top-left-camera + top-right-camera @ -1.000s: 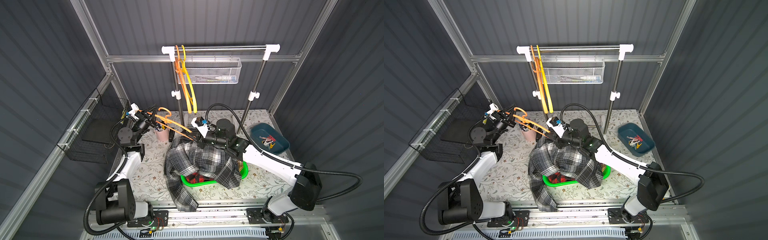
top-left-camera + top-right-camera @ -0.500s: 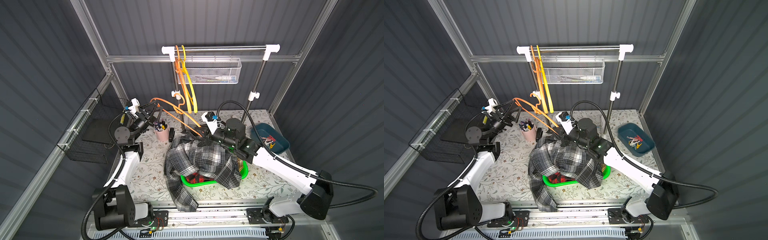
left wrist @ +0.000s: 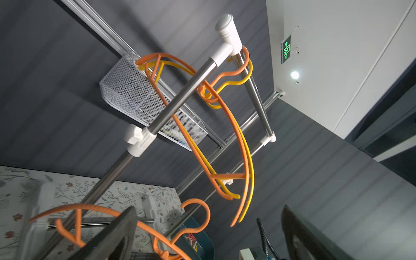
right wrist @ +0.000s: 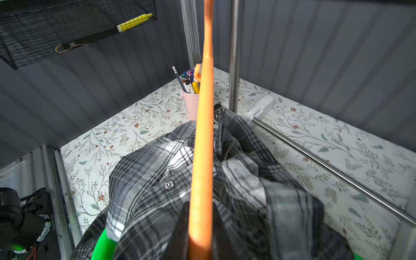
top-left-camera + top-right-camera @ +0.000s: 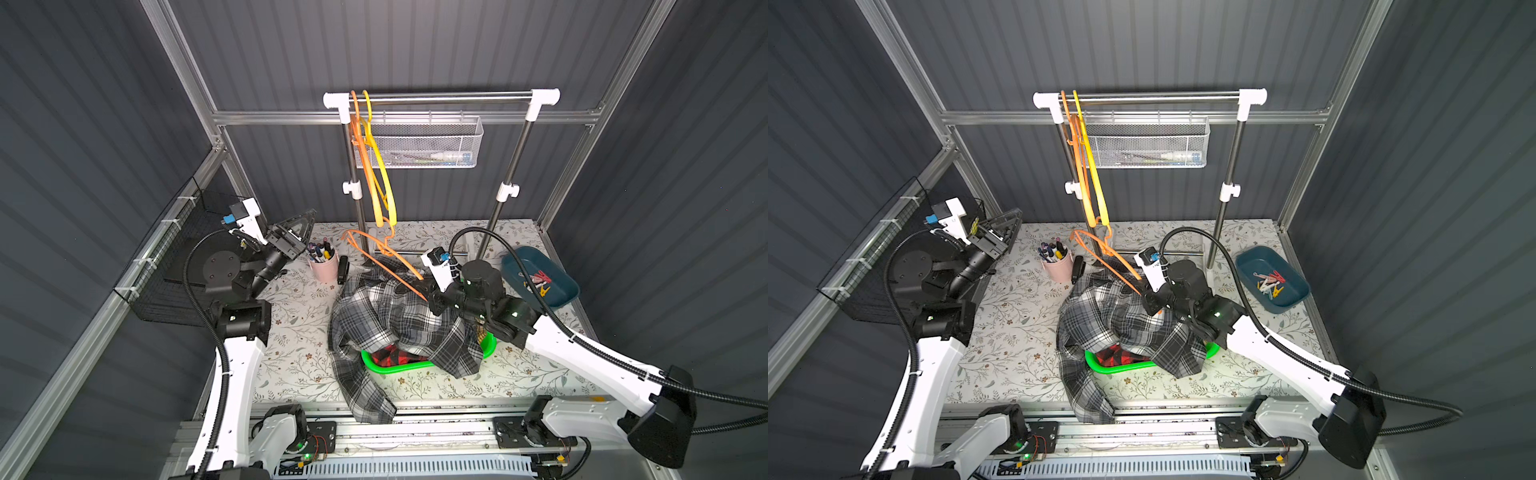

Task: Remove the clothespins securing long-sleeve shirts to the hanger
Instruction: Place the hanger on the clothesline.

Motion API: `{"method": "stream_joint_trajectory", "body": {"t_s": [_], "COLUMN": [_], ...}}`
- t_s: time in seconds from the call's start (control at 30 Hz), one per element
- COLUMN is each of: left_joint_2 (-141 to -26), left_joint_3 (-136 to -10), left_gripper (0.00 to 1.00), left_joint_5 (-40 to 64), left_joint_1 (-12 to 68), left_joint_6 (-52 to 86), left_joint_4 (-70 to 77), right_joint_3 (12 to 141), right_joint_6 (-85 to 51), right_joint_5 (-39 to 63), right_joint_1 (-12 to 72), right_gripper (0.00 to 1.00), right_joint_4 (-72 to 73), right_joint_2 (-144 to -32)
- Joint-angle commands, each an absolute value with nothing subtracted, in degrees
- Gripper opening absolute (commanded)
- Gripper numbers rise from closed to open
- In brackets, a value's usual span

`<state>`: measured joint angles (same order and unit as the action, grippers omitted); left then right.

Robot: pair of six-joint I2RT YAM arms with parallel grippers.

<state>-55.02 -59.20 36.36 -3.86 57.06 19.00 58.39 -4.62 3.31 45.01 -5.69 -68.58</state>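
Clothespins (image 5: 538, 282) lie heaped in the teal tray (image 5: 519, 259) at centre right in both top views; we find none on any shirt or hanger. The grey plaid shirt (image 5: 386, 316) is draped over the green basket (image 5: 390, 368) at lower centre, and the red plaid shirt (image 5: 395, 356) shows beneath it, inside the basket.

The right tool (image 5: 430, 297) is clamped narrow on one end of a bare orange hanger (image 4: 201, 135), just above the grey shirt. From that tool the hanger's long axis runs up and to the left in the top views, with its hook end near the rack post (image 5: 351, 189). The left tool (image 5: 301, 228) gapes wide and empty at the upper left, beyond the pen cup (image 5: 323, 268) and apart from the hanger.

So the right arm is the nearer one, and the only one in contact. We judge the coming move to be its own: lifting the hook toward the rail (image 5: 440, 96), beside the hanging hangers (image 5: 378, 208).
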Motion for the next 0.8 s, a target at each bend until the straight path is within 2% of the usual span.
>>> {"method": "stream_joint_trajectory", "body": {"t_s": [0.0,0.17,0.33,0.47,0.77], "left_joint_2": [-53.6,-52.0,-50.8,-51.7,-52.3], "left_joint_3": [-59.7,-58.5,-59.2,-61.5,-61.6], "left_gripper": [1.00,1.00,1.00,1.00,1.00], "left_joint_5": [31.3,29.3,25.2,23.0,21.0], "left_joint_1": [-4.2,-4.2,-4.2,-4.2,-4.1], "left_joint_6": [47.5,44.0,39.7,37.1,34.4], "left_joint_4": [9.0,8.4,3.5,-3.9,-8.8], "right_joint_3": [58.0,58.3,67.5,77.9,99.5], "right_joint_6": [-7.3,-9.0,-6.9,-5.0,0.8], "right_joint_5": [-1.5,-5.4,-14.3,-19.8,-20.6], "right_joint_1": [44.5,42.7,42.3,42.4,42.4], "right_gripper": [0.00,0.00,0.00,0.00,0.00], "right_joint_4": [-11.6,-18.6,-29.1,-35.7,-40.5], "right_joint_2": [-65.3,-59.9,-58.2,-60.8,-69.9]}}
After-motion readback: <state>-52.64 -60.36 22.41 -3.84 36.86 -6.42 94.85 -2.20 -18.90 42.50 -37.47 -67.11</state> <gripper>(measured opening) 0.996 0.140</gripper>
